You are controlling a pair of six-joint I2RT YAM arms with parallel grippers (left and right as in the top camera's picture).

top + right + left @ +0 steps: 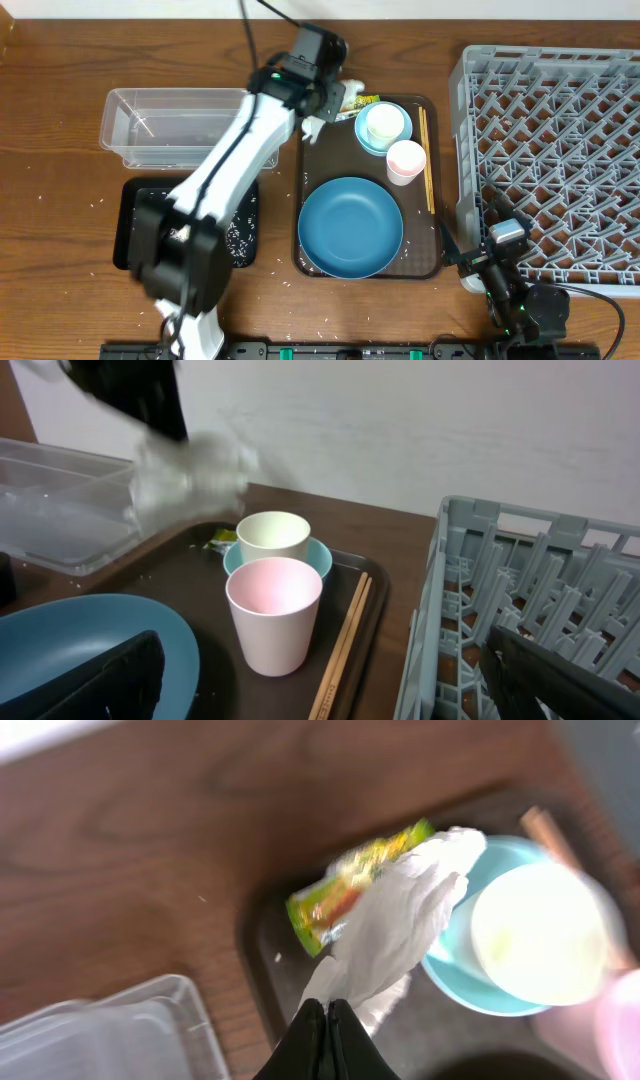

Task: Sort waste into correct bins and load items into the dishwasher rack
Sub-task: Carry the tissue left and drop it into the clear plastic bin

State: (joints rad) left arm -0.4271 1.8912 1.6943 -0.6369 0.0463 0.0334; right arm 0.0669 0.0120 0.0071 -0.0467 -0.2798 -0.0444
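Left claw (325, 1038) shut on a corner of the napkin (400, 915), which hangs over the tray's (265, 960) back-left corner.
I have only a thin pinch: short of the tub (100, 1035) it may slip onto the desk (130, 850), or its loose end may snag the wrapper (345, 890) or brush the white cup (540, 935).

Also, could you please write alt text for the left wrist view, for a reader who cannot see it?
The left gripper is shut on a crumpled white napkin over a corner of the dark brown tray. The yellow-green snack wrapper lies just beyond it, a white cup sits in the light-blue bowl at right, and the clear tub shows at lower left.
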